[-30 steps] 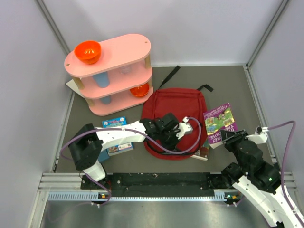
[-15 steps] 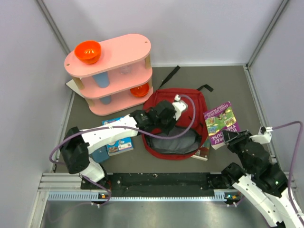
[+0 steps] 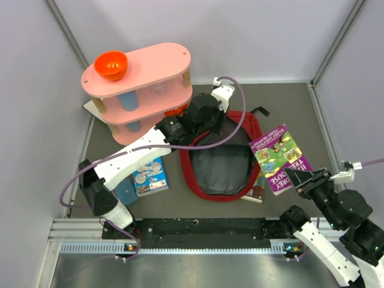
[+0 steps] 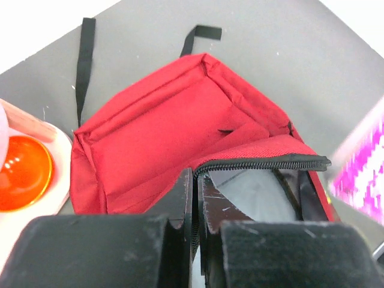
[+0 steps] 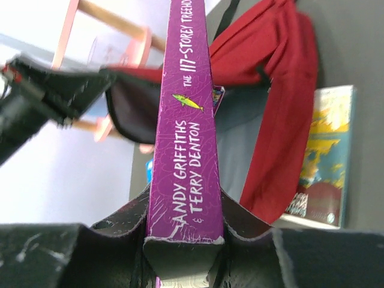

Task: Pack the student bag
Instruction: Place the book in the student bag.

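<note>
With the left jaws clamped on the zip edge of the student bag (image 3: 185,161) lying mid-counter (image 3: 300,108), its mouth gapes far wider than half a second ago (grey lining showing), so the right jaws, clamped on the purple book (image 3: 277,156), should next carry it in.

From my feed: the dark grey counter (image 3: 288,102) has the red student bag (image 3: 219,195) lying open in the middle. The pink three-tier shelf (image 3: 150,66) is far-left, a blue book (image 3: 150,177) sits left of the bag, and a second book (image 3: 258,191) is at its near-right corner.
</note>
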You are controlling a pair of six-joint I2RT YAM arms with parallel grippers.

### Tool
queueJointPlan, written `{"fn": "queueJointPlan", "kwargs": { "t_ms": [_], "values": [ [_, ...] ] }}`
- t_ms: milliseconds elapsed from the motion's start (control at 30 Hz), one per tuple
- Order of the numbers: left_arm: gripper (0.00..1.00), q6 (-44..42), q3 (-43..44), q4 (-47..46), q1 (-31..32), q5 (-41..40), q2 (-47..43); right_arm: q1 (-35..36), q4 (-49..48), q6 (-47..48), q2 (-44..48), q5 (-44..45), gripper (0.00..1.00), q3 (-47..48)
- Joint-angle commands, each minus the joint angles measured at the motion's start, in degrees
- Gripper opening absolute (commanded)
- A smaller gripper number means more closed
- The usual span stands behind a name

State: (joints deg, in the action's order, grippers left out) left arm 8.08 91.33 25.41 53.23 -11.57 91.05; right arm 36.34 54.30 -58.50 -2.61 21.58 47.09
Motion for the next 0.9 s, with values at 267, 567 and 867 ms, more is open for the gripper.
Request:
{"fn": "queueJointPlan", "kwargs": {
  "t_ms": [267, 567, 867],
  "values": [
    [0.0, 3.43, 11.77, -0.01, -0.32, 0.14, 5.2, 0.31, -8.77, -6.27, -6.26, -30.81, 0.0, -1.73],
    [0.0, 5.64, 9.04, -1.68, 0.12, 2.34, 2.03, 0.23, -32.48, -16.11, -13.11, -35.45, 0.0, -18.07],
    [0.0, 8.27, 6.94, -2.2, 1.08, 5.59, -0.08, 0.23, -48.92, -20.86, -18.48, -17.5, 0.0, -25.71]
  ]
}}
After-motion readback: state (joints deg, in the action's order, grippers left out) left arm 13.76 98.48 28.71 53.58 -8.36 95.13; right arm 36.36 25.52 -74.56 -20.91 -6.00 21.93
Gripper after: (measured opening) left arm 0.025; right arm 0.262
